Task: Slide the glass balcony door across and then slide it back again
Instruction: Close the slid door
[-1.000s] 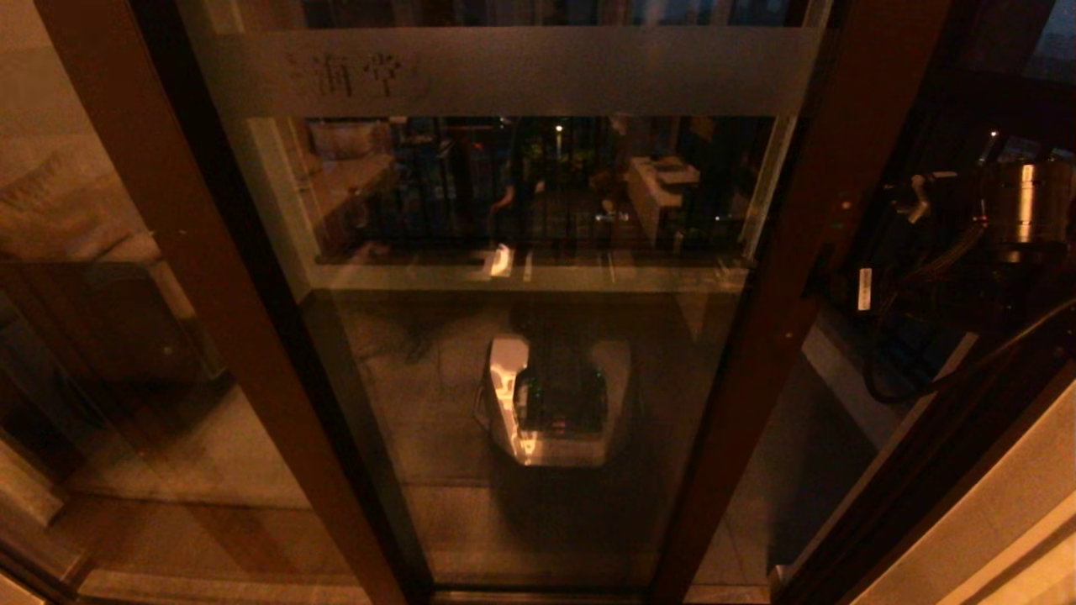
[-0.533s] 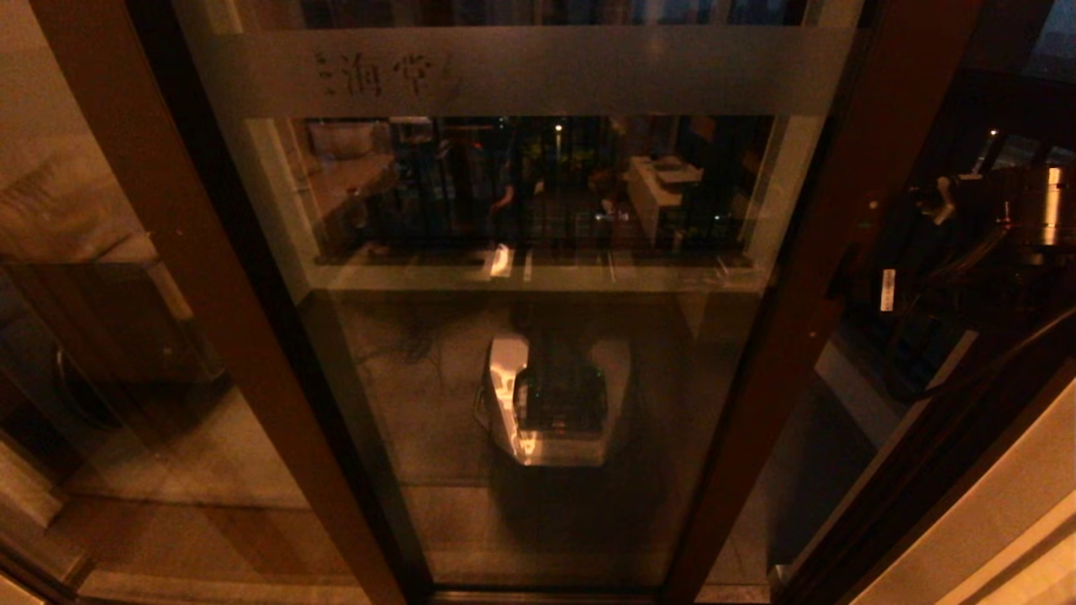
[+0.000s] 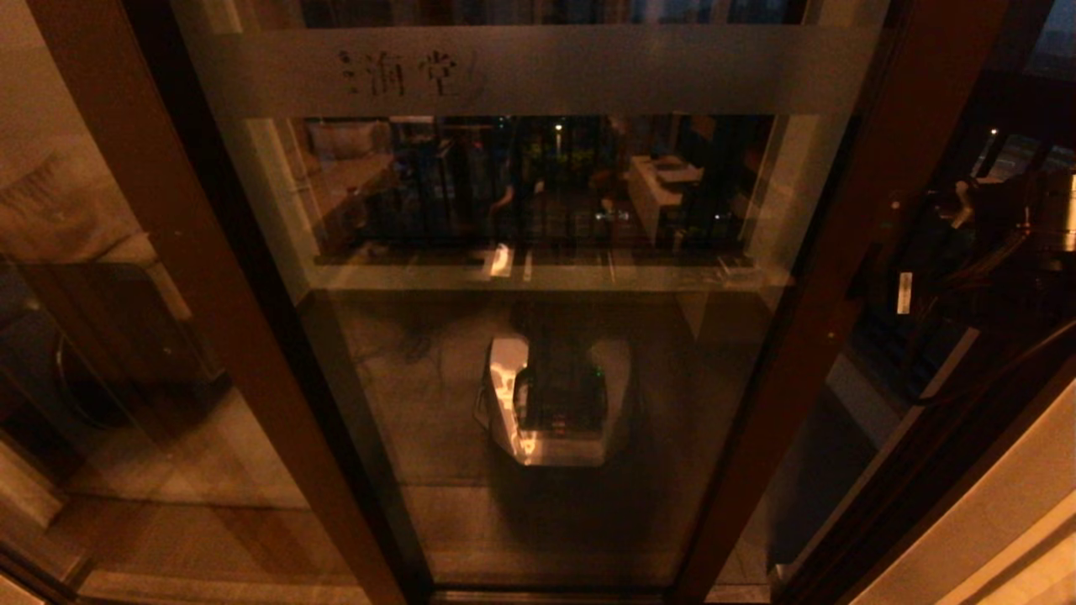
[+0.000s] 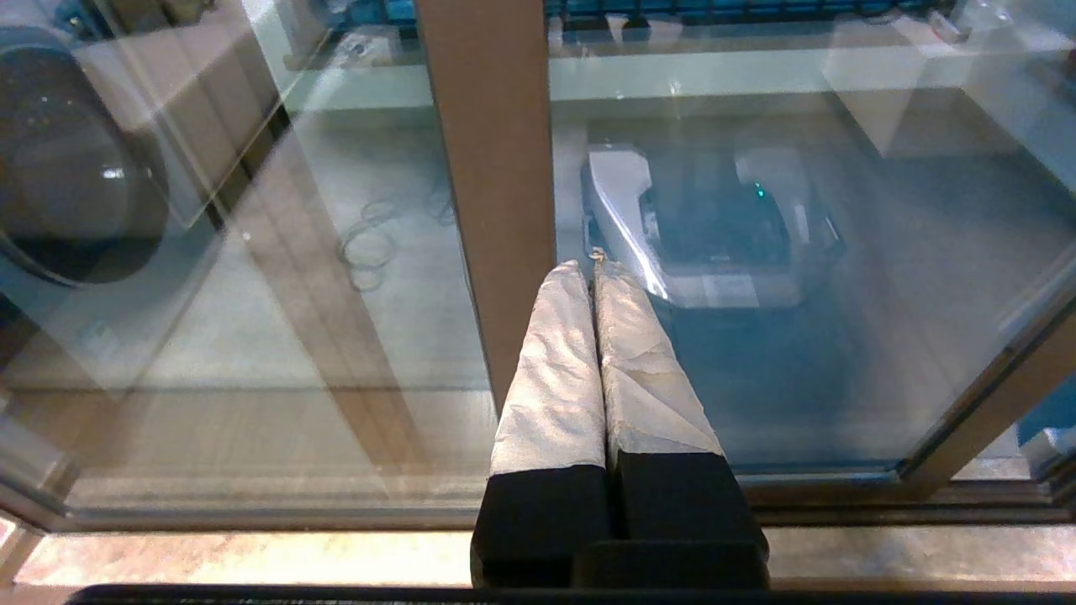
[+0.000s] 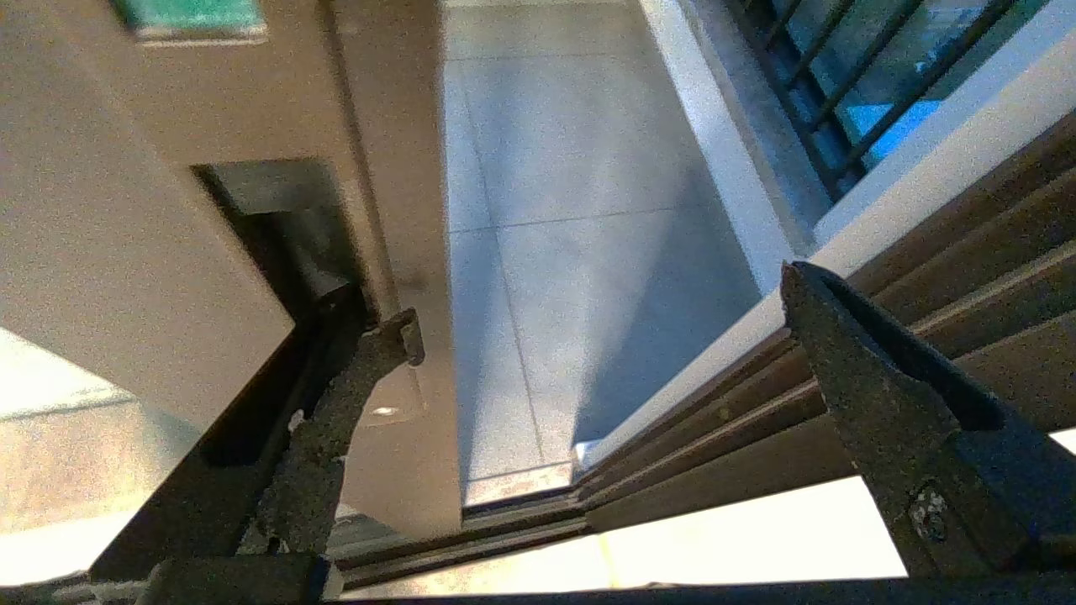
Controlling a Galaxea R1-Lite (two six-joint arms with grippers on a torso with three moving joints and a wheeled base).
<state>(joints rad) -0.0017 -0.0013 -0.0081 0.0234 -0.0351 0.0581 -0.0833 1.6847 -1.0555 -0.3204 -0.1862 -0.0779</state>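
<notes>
The glass balcony door [image 3: 538,210] fills the head view, with its frosted band [image 3: 588,71] across the top and its dark brown right stile [image 3: 841,277]. My right arm [image 3: 975,252] reaches to that stile from the right. In the right wrist view my right gripper [image 5: 601,302] is open, one finger [image 5: 361,370] hooked at the recessed handle slot [image 5: 277,210] and the other finger [image 5: 849,336] toward the jamb. My left gripper [image 4: 588,269] is shut and empty, low before the glass beside a brown stile [image 4: 496,168].
A narrow gap right of the door shows the balcony floor [image 5: 572,210] and the stepped brown jamb [image 5: 925,336]. The black-barred railing window [image 5: 824,76] lies beyond. A washing machine [image 4: 67,168] shows behind the fixed panel. My base is reflected in the glass [image 3: 555,403].
The door has slid to the right: its characters and right stile have shifted right. My right arm has moved right with it, and the gap at the jamb has narrowed.
</notes>
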